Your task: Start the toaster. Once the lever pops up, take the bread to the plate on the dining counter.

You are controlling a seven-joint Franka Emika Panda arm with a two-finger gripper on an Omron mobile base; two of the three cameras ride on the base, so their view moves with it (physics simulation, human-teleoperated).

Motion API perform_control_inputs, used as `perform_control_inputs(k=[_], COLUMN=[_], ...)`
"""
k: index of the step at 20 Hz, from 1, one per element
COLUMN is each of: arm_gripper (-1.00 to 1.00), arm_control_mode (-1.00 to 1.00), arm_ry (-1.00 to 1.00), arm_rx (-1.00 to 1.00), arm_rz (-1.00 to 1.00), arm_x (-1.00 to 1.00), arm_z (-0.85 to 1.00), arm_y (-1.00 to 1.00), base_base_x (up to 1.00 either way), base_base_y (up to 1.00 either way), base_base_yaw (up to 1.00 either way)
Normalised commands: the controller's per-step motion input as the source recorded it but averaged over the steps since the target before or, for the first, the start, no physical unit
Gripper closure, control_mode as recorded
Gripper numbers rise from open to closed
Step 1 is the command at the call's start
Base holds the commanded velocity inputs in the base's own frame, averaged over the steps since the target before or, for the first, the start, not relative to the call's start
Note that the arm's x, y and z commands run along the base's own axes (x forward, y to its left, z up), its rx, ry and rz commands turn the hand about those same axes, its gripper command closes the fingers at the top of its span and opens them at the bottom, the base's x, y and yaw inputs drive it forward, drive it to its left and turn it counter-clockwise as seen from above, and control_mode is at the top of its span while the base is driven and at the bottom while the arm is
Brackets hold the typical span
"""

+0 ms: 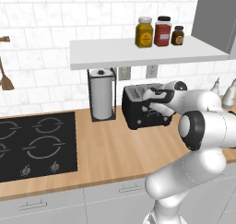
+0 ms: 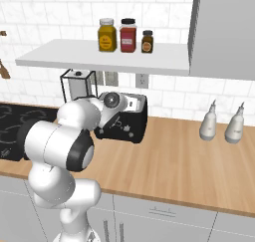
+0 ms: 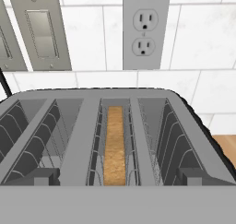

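The black toaster (image 1: 134, 111) (image 2: 130, 122) stands on the wood worktop against the tiled wall. From above, the hand view looks into the toaster's (image 3: 83, 140) slots. The bread (image 3: 114, 144), a tan slice seen edge-on, stands deep in the third slot from the left. My gripper (image 3: 119, 177) hovers just above the toaster's near edge, open wide, with one dark fingertip (image 3: 40, 176) at each side and nothing between them. In the left base view the gripper (image 1: 156, 104) hangs over the toaster's right half. The plate and the dining counter are out of view.
A paper-towel roll (image 1: 102, 94) in a black holder stands left of the toaster, with a black hob (image 1: 37, 144) further left. A white shelf (image 1: 138, 52) carrying three jars overhangs the toaster. Two white bottles (image 2: 209, 121) stand to the right. A wall outlet (image 3: 144, 29) is behind.
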Motion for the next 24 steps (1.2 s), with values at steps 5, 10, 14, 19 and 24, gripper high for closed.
perform_control_inputs(k=[5,10,14,19,24], arm_gripper=[-1.0,-1.0,-1.0,-1.0,-1.0], arm_control_mode=[-1.0,-1.0,-1.0,-1.0,-1.0], arm_ry=[0.0,0.0,0.0,0.0,0.0], arm_rx=[0.0,0.0,0.0,0.0,0.0], arm_rz=[0.0,0.0,0.0,0.0,0.0], arm_x=[0.0,0.0,0.0,0.0,0.0], arm_z=[0.0,0.0,0.0,0.0,0.0], arm_y=[0.0,0.0,0.0,0.0,0.0], base_base_x=[0.0,0.0,0.0,0.0,0.0], base_base_y=[0.0,0.0,0.0,0.0,0.0], base_base_yaw=[0.0,0.0,0.0,0.0,0.0])
